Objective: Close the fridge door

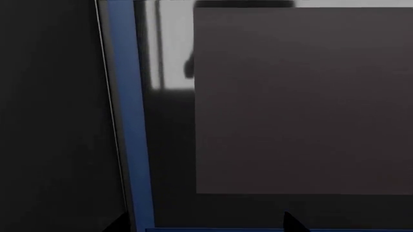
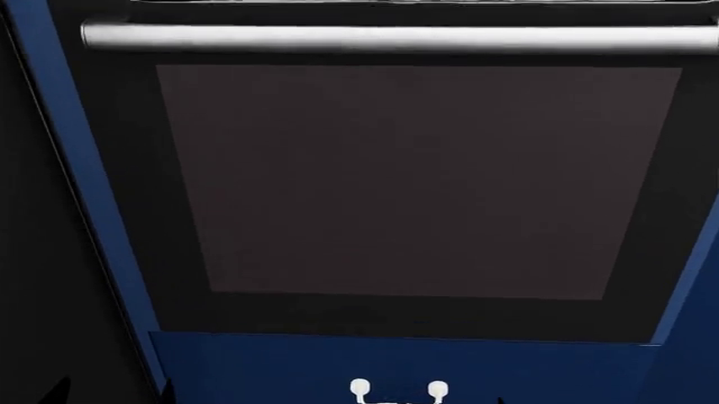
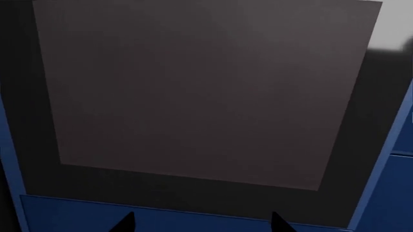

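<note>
The fridge door is out of view in all three frames. In front of me is a black glass oven door (image 2: 416, 181) with a horizontal silver bar (image 2: 393, 37) across its top. My left gripper (image 1: 206, 224) is open, with its two dark fingertips (image 1: 293, 223) spread wide, close to the oven glass (image 1: 303, 101) and a blue cabinet strip (image 1: 129, 121). My right gripper (image 3: 203, 223) is also open, its fingertips (image 3: 125, 223) wide apart over the blue panel (image 3: 193, 217) under the oven glass (image 3: 200, 92). Neither gripper holds anything.
Blue cabinet frame (image 2: 67, 168) borders the oven on the left, and a blue panel (image 2: 281, 366) runs below it. Two small white knobs (image 2: 359, 388) show at the bottom edge. A dark surface (image 2: 29, 278) fills the far left.
</note>
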Available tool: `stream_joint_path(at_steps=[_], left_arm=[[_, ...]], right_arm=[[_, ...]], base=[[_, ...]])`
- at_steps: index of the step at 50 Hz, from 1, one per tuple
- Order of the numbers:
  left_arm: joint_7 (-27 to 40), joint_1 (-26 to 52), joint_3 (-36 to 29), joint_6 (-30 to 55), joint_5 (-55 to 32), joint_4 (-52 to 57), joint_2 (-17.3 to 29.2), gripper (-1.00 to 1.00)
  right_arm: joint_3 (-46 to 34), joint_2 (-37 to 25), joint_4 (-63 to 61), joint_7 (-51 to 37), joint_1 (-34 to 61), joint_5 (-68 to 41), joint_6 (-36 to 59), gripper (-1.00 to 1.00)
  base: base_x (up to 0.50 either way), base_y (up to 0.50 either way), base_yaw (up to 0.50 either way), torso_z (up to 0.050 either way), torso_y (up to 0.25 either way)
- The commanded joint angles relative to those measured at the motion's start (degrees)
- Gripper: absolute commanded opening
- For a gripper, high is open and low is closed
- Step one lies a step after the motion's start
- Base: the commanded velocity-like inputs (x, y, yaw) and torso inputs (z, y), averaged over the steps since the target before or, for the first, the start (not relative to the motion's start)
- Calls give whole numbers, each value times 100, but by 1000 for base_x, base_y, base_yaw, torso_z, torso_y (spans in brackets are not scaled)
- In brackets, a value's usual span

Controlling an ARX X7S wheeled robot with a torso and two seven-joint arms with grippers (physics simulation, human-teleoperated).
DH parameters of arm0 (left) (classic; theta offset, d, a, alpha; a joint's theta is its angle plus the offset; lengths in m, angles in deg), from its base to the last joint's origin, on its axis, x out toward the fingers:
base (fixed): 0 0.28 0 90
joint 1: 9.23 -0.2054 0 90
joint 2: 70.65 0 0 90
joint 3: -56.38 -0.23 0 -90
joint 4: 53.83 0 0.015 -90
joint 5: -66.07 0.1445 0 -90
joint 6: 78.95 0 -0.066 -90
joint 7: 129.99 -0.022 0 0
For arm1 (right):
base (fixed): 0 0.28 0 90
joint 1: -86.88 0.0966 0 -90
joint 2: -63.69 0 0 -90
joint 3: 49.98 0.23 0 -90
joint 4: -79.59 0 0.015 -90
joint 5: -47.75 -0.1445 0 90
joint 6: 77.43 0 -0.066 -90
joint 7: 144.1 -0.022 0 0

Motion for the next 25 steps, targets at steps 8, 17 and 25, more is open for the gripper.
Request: stream_joint_path(at_steps=[8, 17, 25], left_arm=[[-11, -29, 7, 4, 137, 28, -19, 100], [14, -15, -16, -10, 114, 8, -4, 100], [33, -1, -42, -21, 102, -13, 11, 100]], right_arm=[[49, 32, -78, 29, -27, 12, 62, 100], [29, 11, -68, 6, -14, -12, 58, 100], [5, -3, -11, -10, 6, -25, 29, 100]], base=[[500, 0, 0, 0, 0], [500, -1, 0, 0, 2], [500, 0, 0, 0, 0]])
